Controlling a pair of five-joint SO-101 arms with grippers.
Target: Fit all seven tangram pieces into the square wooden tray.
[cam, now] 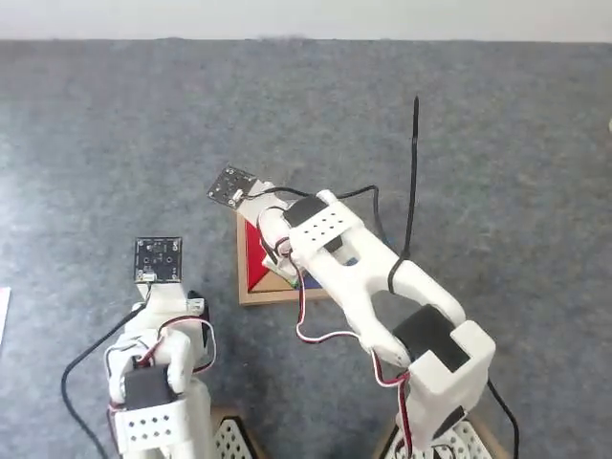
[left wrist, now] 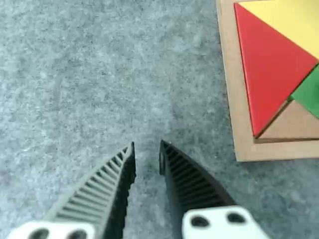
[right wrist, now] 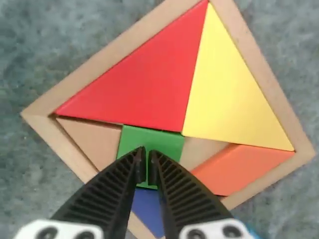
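Left gripper [left wrist: 147, 145]: nearest the arm bases, low over the grey table [cam: 115, 124]. Its jaws are parted by a narrow gap with nothing between them. It sits just beside the wooden tray [left wrist: 233, 74] but is not touching it. Probably parked there so the other arm has room to work.

Right gripper [right wrist: 146, 152]: reaches out over the tray, tips directly above the green square [right wrist: 152, 142]. The fingers are drawn almost together and clasp nothing. With the tips together like this, it is likely nudging or pressing the piece flat rather than picking it up. I cannot tell whether they touch it.

Tray contents, beyond the tips:
- The blue piece [right wrist: 147, 209] lies under the jaws.
- The orange parallelogram [right wrist: 239, 167] lies along one rim.
- The red triangle [right wrist: 144, 84] and yellow triangle [right wrist: 227, 99] share an edge and fill the far half.
- Two wood-coloured triangular patches flank the green square. I cannot tell whether they are bare slots or unpainted pieces.

If they are slots, two pieces are still outstanding.
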